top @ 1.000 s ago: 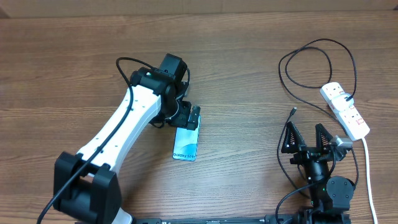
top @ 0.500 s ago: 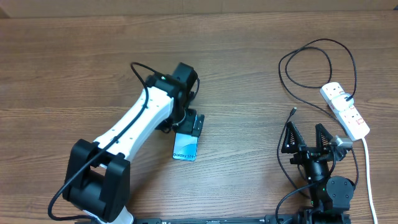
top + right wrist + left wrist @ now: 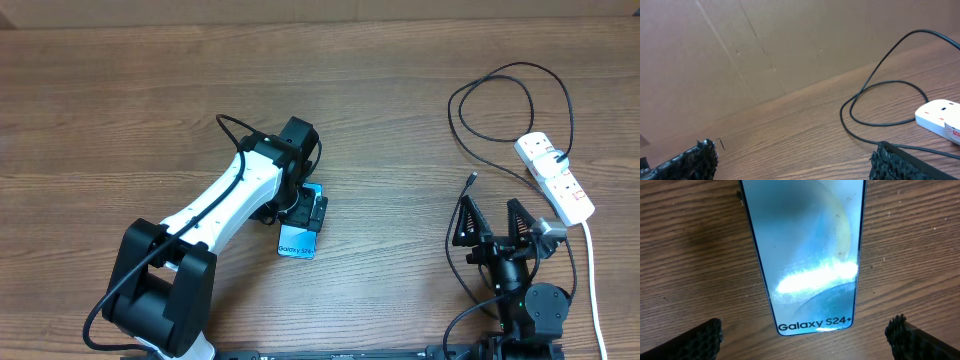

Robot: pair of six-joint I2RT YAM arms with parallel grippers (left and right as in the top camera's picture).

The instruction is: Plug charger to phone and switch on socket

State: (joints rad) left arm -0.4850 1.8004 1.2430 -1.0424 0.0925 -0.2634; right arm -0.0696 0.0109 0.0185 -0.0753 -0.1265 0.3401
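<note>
1. Left gripper (image 3: 312, 213): the jaws stand wide apart and hold nothing. It hangs directly above the phone (image 3: 297, 244) and hides the phone's middle in the overhead view.
2. Left gripper, wrist view (image 3: 807, 341): the two black fingertips (image 3: 707, 339) sit at the lower corners, one on each side of the phone (image 3: 807, 255), each clear of its edges. The phone lies flat on the table (image 3: 685, 255) with its screen up. Its "Galaxy S24+" lettering is at the end nearest the fingertips.
3. Right gripper (image 3: 492, 222): the jaws are spread wide with nothing between them, well to the right of the phone. In the wrist view (image 3: 795, 162) only wood grain shows between the fingertips.
4. The charger (image 3: 521, 65): its thin black cable loops on the table ahead of the right gripper. The small connector tip (image 3: 471, 179) lies free, just ahead of that gripper's left finger. The white plug (image 3: 561, 157) sits in the socket.
5. The socket (image 3: 556, 178): a white strip lying ahead and to the right of the right gripper. Its thick white cord (image 3: 592, 262) runs back past the gripper's right side. The wrist view shows one end of the socket (image 3: 940, 114) at the right edge; the switch positions cannot be told.
</note>
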